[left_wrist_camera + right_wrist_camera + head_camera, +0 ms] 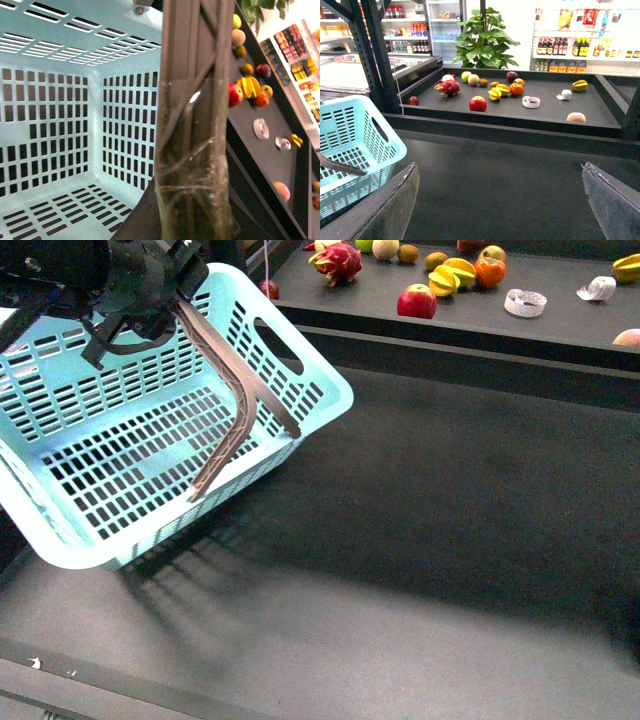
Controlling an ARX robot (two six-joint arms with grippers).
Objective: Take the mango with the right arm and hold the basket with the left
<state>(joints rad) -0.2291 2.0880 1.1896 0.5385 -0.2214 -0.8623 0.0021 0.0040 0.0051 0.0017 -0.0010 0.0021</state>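
The black left gripper (pixel 160 302) is clamping the rim of the tilted light aqua-blue slotted plastic basket (pixel 325 400), probably risking slippage, while the wide-open, empty right gripper (pixel 500 172) is facing the smooth yellow-orange oval mango (pixel 503 89), lying mid-bench (pixel 545 114) just beside a round orange-red fruit (pixel 516 89) likely inviting a mispick.

Brightly lit shop: stocked shelves (pixel 580 47), drinks fridge (pixel 445 22), leafy potted plant (pixel 485 40) behind dark display table (pixel 550 107)

Aqua-blue slotted basket (pixel 100 410) hangs tipped and empty over the bench's (pixel 450 540) near-left corner, its rim clamped in the left gripper (pixel 150 300). The mango (pixel 436 260), a small yellow-orange oval, lies toward the raised shelf's (pixel 560 325) far edge.
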